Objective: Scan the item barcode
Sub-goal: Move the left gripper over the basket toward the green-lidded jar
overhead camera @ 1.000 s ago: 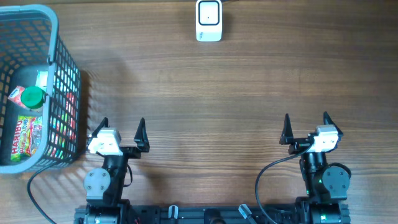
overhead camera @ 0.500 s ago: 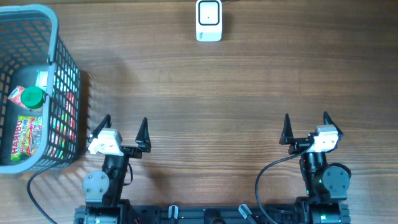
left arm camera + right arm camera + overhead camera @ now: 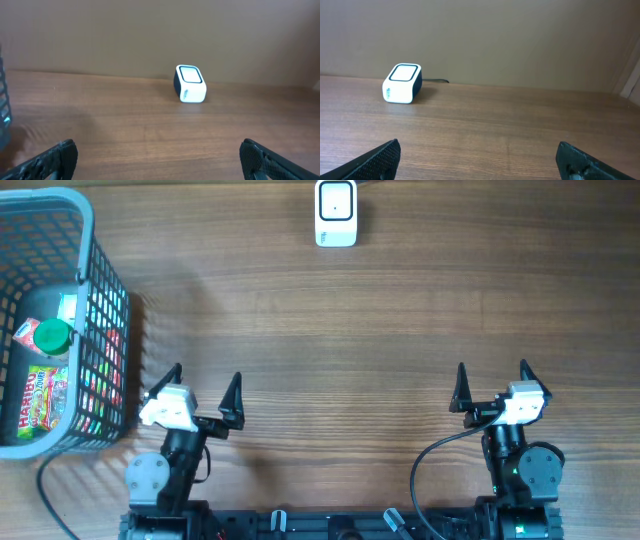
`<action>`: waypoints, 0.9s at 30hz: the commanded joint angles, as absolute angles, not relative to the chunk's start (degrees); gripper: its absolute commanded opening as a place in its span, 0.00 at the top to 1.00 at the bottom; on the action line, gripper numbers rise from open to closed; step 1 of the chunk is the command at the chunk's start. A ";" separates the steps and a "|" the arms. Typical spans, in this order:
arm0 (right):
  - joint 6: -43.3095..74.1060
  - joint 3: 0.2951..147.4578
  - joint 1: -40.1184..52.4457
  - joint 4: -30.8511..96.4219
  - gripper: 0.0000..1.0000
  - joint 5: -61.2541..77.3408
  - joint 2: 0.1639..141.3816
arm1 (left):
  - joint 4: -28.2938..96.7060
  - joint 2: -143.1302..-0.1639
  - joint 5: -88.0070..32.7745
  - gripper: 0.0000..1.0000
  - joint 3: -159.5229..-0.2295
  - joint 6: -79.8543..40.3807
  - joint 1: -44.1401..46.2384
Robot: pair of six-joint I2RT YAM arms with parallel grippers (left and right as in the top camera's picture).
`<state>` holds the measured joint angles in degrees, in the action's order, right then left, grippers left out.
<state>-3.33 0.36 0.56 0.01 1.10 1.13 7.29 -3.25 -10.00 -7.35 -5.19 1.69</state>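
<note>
A white barcode scanner (image 3: 336,212) stands at the far edge of the wooden table; it also shows in the left wrist view as the scanner (image 3: 190,83) and in the right wrist view as the scanner (image 3: 402,83). The items lie in a grey basket (image 3: 88,240) at the left: a green-capped bottle (image 3: 49,336) and a bright candy bag (image 3: 42,397). My left gripper (image 3: 204,392) is open near the front edge, just right of the basket, with nothing between its fingers. My right gripper (image 3: 491,385) is open at the front right, holding nothing.
The scanner's cable (image 3: 437,80) runs off behind it toward the back wall. The basket's wire wall (image 3: 4,107) shows at the left edge of the left wrist view. Bare wood lies between the grippers and the scanner.
The left gripper has shifted slightly to the right and turned a little. The right arm has not moved.
</note>
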 commanded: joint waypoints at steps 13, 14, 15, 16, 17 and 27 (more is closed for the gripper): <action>-4.10 0.32 0.78 -0.14 0.00 1.80 1.30 | 25.10 -37.56 -13.63 0.00 -41.17 -5.41 1.32; -4.12 0.32 0.78 -0.14 0.00 1.80 1.30 | 24.93 -37.76 -15.38 0.00 -41.30 -5.43 1.32; -4.12 0.32 0.78 -0.14 0.00 1.80 1.30 | 25.08 -37.91 -16.01 0.00 -41.63 -6.31 1.32; -4.12 0.32 0.78 -0.14 0.00 1.80 1.30 | 25.96 -37.98 -15.68 0.00 -42.37 -7.46 1.32; -4.12 0.32 0.78 -0.14 0.00 1.80 1.30 | 27.27 -38.02 -14.72 0.00 -43.66 -8.69 1.32; -4.10 0.32 0.78 -0.14 0.00 1.80 1.30 | 46.30 -50.52 -0.51 0.00 -74.11 -15.22 1.32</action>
